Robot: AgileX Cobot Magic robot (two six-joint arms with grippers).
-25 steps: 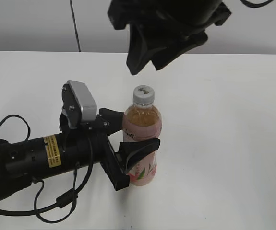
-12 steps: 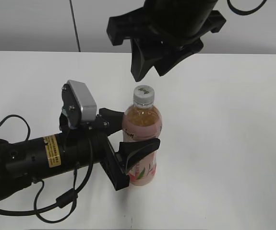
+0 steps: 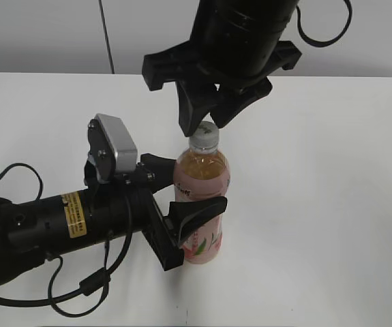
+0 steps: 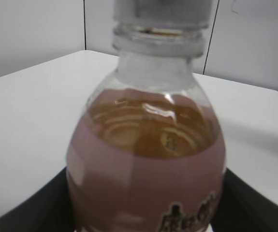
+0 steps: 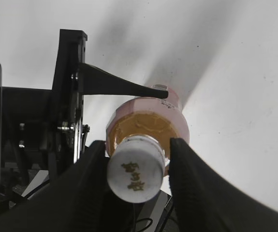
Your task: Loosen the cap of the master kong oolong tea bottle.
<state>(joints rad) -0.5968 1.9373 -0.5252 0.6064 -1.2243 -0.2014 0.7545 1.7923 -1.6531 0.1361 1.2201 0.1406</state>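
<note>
Right gripper [image 3: 206, 122] hangs directly over the cap [image 3: 204, 133], fingers spread and pointing down. In the right wrist view you see the cap [image 5: 135, 168] sitting in the gap between the two fingers [image 5: 193, 193], which flank it on either side; no contact is visible, so treat this gripper as released.

Left gripper [image 3: 190, 197] reaches in from the left and is clamped around the pink-labelled body of the master kong oolong tea bottle [image 3: 201, 197], one finger on the far side of the label and one on the near side. The left wrist view confirms it: the bottle's shoulder and amber tea fill the frame, with dark finger edges at both lower corners.

The bottle stands upright on the white table [image 3: 318, 204], near the middle, its long axis vertical. The cap is at the top end of that axis, immediately below the right gripper. That alignment is the relation your next move depends on: the right arm is the nearer one to the cap, and its finger gap is already centred on it.

Judged from this position, the cap has not yet been gripped. You would lower slightly if needed, close the right fingers on the cap, then rotate about the vertical axis while the left gripper prevents the body from turning.
</note>
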